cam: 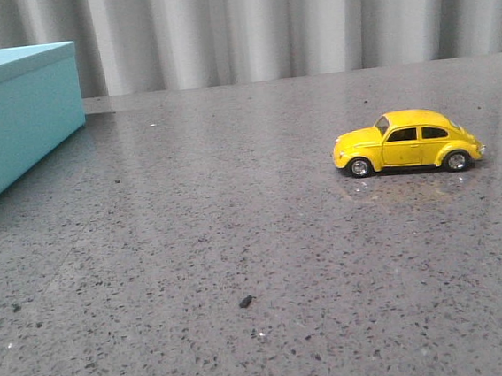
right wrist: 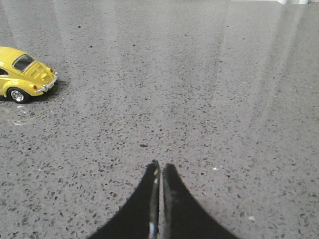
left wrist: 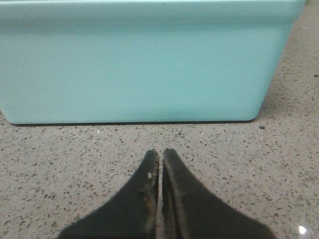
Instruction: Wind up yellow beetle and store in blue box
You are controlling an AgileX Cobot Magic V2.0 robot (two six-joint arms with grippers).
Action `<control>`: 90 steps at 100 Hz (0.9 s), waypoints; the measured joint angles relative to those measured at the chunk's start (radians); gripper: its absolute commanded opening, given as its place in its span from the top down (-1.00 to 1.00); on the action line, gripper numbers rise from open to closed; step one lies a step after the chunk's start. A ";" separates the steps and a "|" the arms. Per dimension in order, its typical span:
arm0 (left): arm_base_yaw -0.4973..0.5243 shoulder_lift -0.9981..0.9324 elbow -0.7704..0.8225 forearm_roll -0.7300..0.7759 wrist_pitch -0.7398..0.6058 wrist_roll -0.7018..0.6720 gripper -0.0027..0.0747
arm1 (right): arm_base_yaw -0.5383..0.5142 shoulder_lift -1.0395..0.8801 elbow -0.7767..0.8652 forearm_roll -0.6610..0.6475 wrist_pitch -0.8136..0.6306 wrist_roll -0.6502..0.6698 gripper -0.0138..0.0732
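Only wrist views show both fingers clenched: left fingers (left wrist: 159,157) facing blue box (left wrist: 134,64), right fingers (right wrist: 160,169) near yellow beetle (right wrist: 25,74).

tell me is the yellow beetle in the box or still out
Out: the yellow beetle stands on its wheels on the table, well apart from the blue box.

Surface (cam: 238,242): grey speckled stone-look top, dark and light flecks throughout, semi-glossy. Picks up soft vertical light streaks in the right wrist view, so lighting is diffuse and from above/behind. Backdrop: grey-white curtain (cam: 262,27) with vertical pleats, running the full width behind the far edge of the surface. One small dark crumb (cam: 245,301) near front centre, plus a few tiny white specks scattered about. No walls, floor or windows visible.
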 measured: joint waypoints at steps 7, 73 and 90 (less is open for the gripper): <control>0.000 0.000 0.000 0.000 -0.001 0.000 0.99 | 0.000 0.000 0.000 0.000 0.000 0.000 0.78; 0.000 0.000 0.000 0.000 -0.166 0.000 0.99 | 0.000 0.000 0.000 0.000 -0.002 0.000 0.78; 0.000 0.000 0.000 0.004 -0.218 0.000 0.99 | 0.000 0.000 0.000 0.000 -0.071 0.000 0.78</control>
